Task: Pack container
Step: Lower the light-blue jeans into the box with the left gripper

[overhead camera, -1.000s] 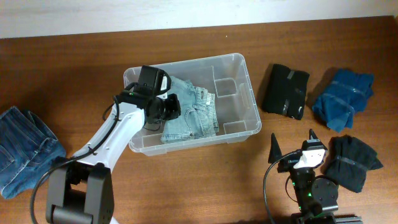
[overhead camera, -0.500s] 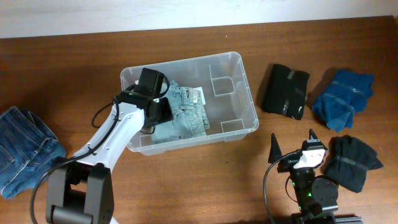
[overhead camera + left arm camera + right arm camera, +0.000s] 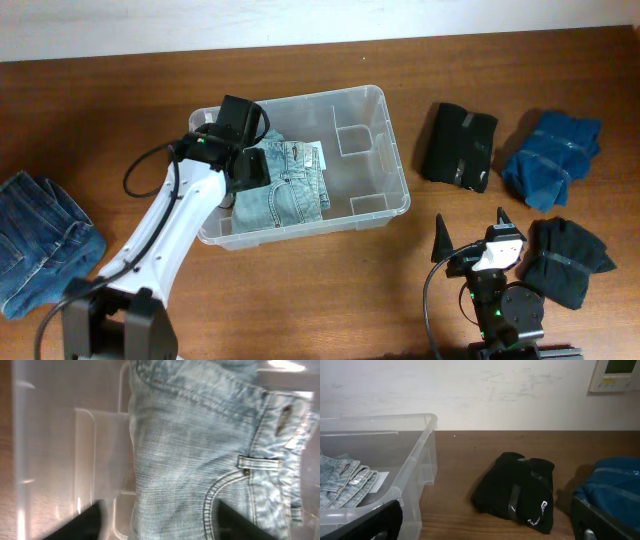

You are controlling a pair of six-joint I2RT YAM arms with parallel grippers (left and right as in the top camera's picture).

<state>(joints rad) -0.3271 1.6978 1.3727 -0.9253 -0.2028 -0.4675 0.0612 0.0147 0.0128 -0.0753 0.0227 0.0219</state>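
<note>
The left arm reaches from the lower left of the overhead frame up to the left half of the container (image 3: 398, 150), which sits at upper centre of the counter (image 3: 120, 120). The wrist is bent down, with the left end effector (image 3: 250, 170) over folded light jeans (image 3: 285, 185) inside. From above, the wrist hides its fingers and the jeans' left edge. The blurred left wrist view shows the fingers spread wide, cut off at the bottom edge, with the denim between them. The right arm sits folded at lower right. Its right end effector (image 3: 470, 232) points up-frame with its fingers wide apart, gripping nothing. At the left edge, a pile of darker denim (image 3: 40, 240) is cut off.
</note>
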